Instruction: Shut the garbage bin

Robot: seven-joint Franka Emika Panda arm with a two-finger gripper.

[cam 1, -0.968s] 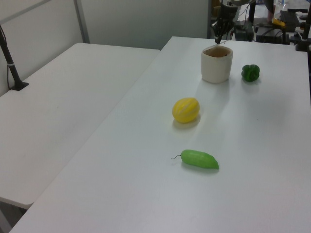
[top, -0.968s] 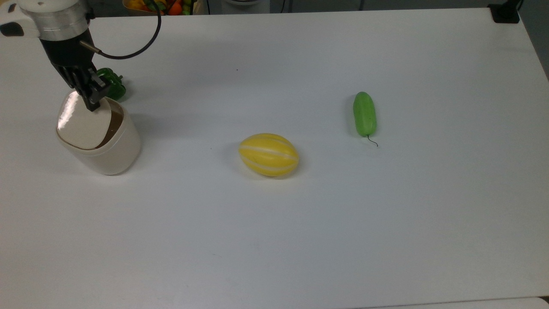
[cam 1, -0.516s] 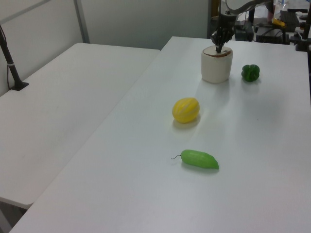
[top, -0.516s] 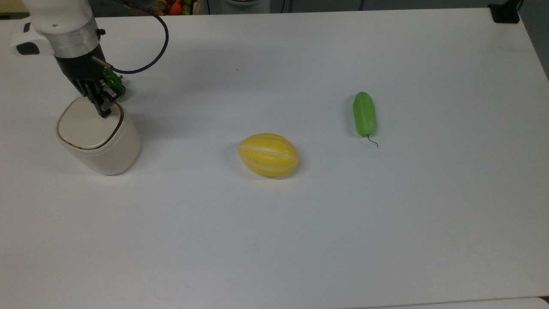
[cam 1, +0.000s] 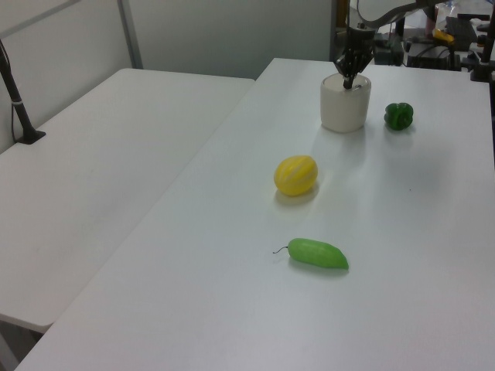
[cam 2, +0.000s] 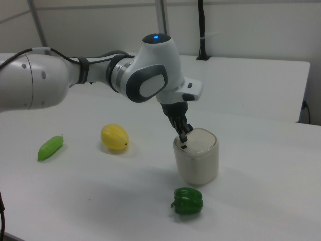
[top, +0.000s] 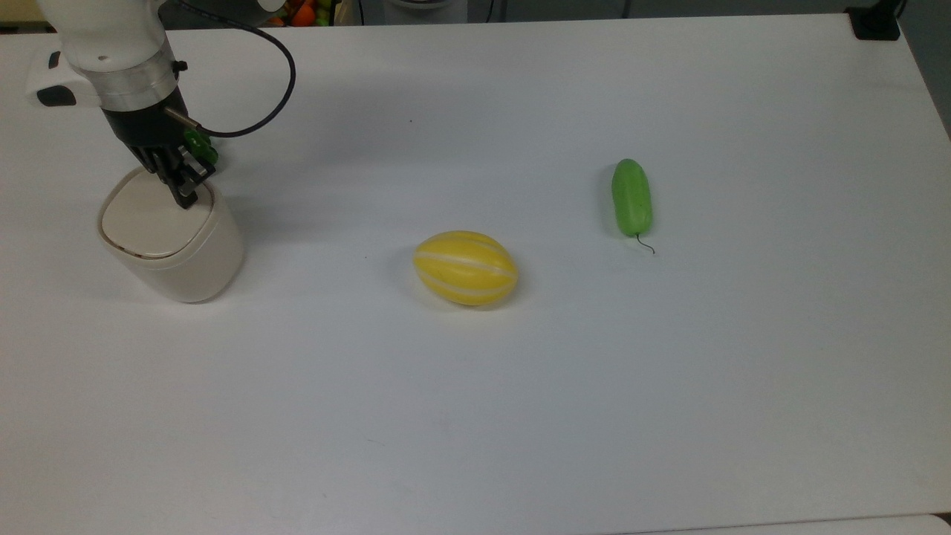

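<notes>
The flat lid of the small cream-beige plastic garbage bin, standing at the top view's far left, has dropped from tilted-open a second ago to flush with the rim, so the closing looks essentially done. The robot's black two-finger gripper presses its tip on the lid's right edge in the top view, fingers together and holding nothing. A dark green toy pepper sits just beside the bin; a yellow striped melon and a light green cucumber lie well apart on the white table, blocking nothing
</notes>
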